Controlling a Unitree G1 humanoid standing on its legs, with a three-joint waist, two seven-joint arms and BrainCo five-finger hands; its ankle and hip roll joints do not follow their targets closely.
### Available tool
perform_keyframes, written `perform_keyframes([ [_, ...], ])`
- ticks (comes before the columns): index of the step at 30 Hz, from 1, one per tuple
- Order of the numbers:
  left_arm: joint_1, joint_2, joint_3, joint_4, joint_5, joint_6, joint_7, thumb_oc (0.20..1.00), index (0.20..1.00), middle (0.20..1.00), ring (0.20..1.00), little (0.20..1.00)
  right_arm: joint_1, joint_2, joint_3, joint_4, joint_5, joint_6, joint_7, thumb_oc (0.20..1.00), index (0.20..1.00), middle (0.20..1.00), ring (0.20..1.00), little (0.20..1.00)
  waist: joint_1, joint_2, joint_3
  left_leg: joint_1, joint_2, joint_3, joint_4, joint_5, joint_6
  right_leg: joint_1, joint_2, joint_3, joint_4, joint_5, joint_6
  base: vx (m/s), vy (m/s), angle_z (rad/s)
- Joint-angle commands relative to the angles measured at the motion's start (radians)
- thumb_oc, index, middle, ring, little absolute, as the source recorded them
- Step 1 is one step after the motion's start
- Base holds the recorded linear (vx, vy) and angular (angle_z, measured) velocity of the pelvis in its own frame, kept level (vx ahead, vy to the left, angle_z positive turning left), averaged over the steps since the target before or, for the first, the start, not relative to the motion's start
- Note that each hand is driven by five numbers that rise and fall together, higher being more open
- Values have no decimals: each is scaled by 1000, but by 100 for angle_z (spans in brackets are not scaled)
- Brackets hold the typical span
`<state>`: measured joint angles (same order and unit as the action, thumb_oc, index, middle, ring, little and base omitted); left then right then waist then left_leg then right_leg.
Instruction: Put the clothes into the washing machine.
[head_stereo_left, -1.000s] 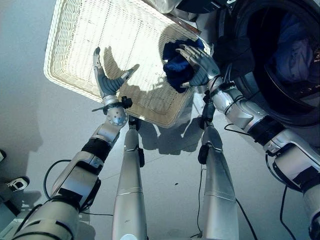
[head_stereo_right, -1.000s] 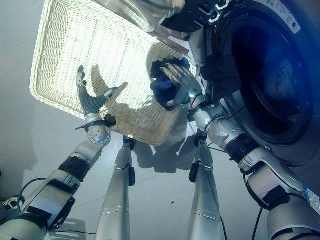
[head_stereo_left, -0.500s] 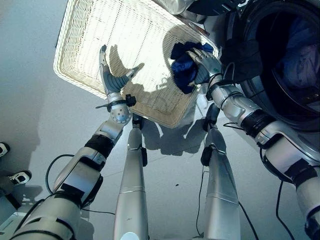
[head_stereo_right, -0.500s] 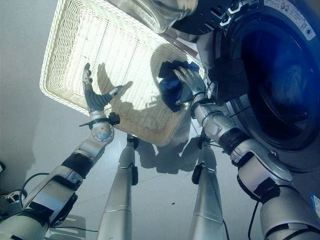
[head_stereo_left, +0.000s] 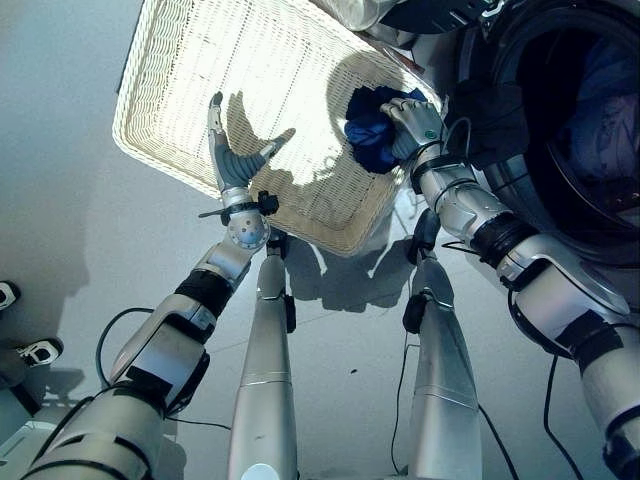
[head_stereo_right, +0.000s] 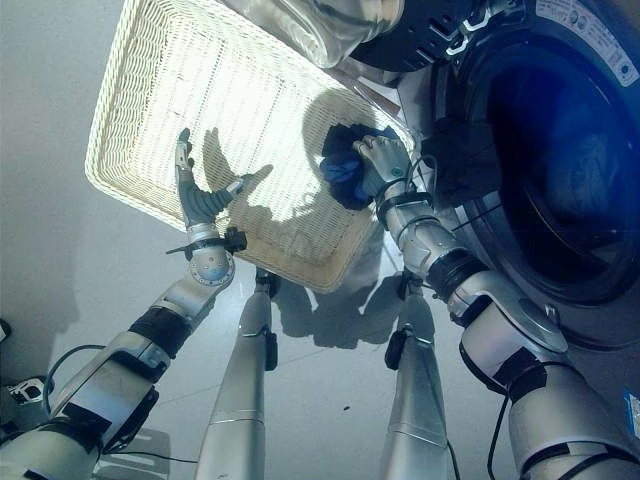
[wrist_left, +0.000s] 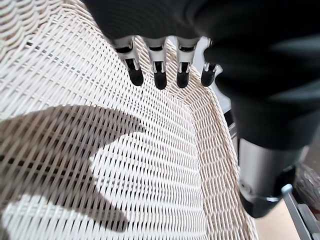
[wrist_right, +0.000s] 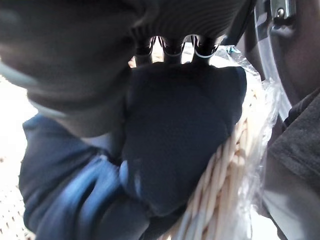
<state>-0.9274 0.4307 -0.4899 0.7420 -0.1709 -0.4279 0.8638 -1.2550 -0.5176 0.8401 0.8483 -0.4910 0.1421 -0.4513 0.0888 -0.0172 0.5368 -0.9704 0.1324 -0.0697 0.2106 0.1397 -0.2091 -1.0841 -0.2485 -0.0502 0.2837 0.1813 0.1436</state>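
One garment: your right hand (head_stereo_left: 415, 122) has its fingers curled round the dark blue cloth (head_stereo_left: 368, 135), upper right of the white wicker basket (head_stereo_left: 170, 60).
Left hand (head_stereo_left: 232, 160): fingers spread wide over the basket's middle, holding nothing.

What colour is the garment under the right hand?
Dark blue garment, gripped by the right hand; clearest in the left eye view.
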Motion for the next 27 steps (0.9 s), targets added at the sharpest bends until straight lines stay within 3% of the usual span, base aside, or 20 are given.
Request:
perform_keyframes([
  [1,-33,-31,33,27,4,-59,25,1000,1000,1000,1000,1000,31,-18,34,40,-25,17,-44,200,200,200,200,200,-30,75,-17,-44,-89,21,14,6,92,11,54,-84,-6,14,32,0,0,0],
  [9,-25,-39,27,22,6,-59,31,1000,1000,1000,1000,1000,41,-21,13,60,30,16,-116,200,200,200,200,200,-30,81,-17,-55,-93,17,21,3,98,-1,58,-77,3,12,30,0,0,0],
  [13,-14,-35,27,12,5,-59,39,1000,1000,1000,1000,1000,69,-26,-36,12,339,-37,-135,200,200,200,200,200,-36,80,-17,-59,-92,16,25,3,98,-6,62,-70,6,11,26,5,12,0],
  [14,5,-29,38,3,10,-65,41,1000,1000,1000,1000,1000,123,-17,-140,-50,554,-92,-167,200,200,200,200,200,-43,77,-17,-64,-90,17,33,1,94,-14,65,-63,15,8,24,15,43,1],
  [15,5,-30,37,2,10,-65,42,1000,1000,1000,1000,1000,124,-17,-141,-51,554,-92,-167,200,200,200,200,200,-42,77,-17,-63,-90,17,33,1,94,-13,65,-62,15,8,24,17,54,1],
  [17,35,-24,58,-14,24,-64,48,1000,1000,1000,1000,1000,195,-11,-264,-134,764,-176,-198,200,200,200,200,200,-53,68,-17,-65,-87,22,41,-4,92,-18,71,-56,24,3,24,14,33,2],
  [18,37,-23,59,-16,26,-63,49,1000,1000,1000,1000,1000,200,-11,-272,-139,774,-180,-197,200,200,200,200,200,-54,68,-17,-64,-87,22,41,-4,92,-18,71,-56,25,2,24,19,44,4],
  [19,54,-16,81,-32,34,-53,56,1000,1000,1000,1000,1000,263,-6,-379,-197,946,-277,-188,200,200,200,200,200,-67,57,-17,-65,-79,32,44,-8,89,-21,76,-52,32,-3,25,13,38,3],
  [27,80,7,104,-46,34,-41,65,1000,1000,1000,1000,1000,369,-25,-570,-285,1237,-471,-109,200,200,200,200,200,-94,33,-17,-60,-65,43,45,-17,82,-24,84,-40,37,-4,31,6,8,-1],
])
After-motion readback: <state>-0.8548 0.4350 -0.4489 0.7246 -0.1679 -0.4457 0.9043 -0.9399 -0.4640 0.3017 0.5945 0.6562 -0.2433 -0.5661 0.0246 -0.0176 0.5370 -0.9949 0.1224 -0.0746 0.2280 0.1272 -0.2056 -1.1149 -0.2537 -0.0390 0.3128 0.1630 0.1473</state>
